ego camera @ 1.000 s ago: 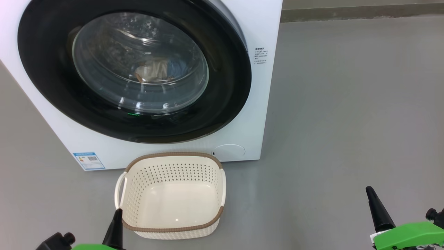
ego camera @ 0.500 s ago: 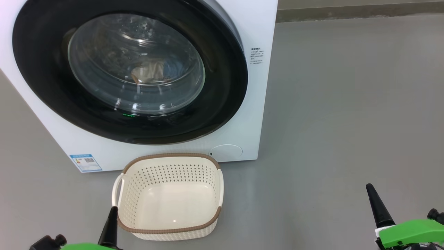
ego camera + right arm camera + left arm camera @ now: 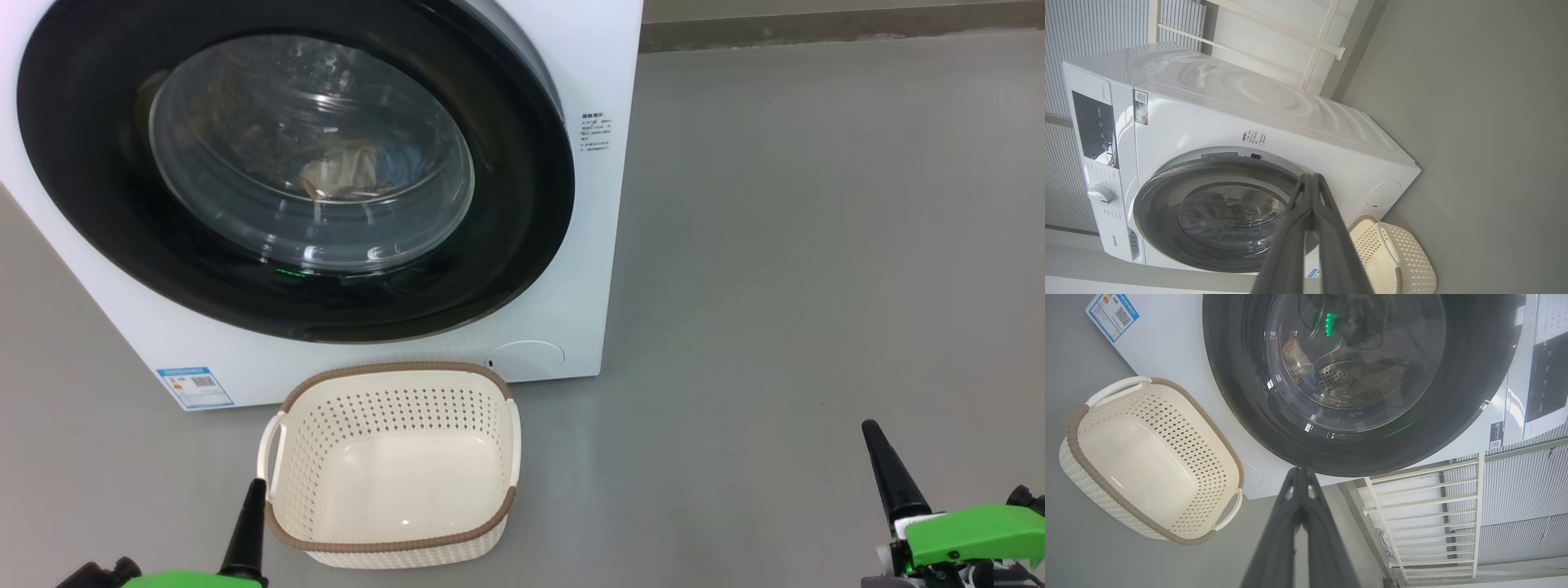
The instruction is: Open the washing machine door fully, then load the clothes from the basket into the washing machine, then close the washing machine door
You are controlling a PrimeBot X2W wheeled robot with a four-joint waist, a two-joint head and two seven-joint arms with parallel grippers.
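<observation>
Clothes (image 3: pixel 351 167) lie inside the washing machine (image 3: pixel 592 286), behind the shut washing machine door (image 3: pixel 506 245). The basket (image 3: pixel 392 369) stands on the floor (image 3: pixel 775 245) at its near side. Left hand (image 3: pixel 255 494) and right hand (image 3: pixel 875 441) hang clenched, grasping nothing.

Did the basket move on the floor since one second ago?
No. The basket keeps the same place against the round cover and blue label of the washing machine; the whole head view slid left together, so the camera moved.
</observation>
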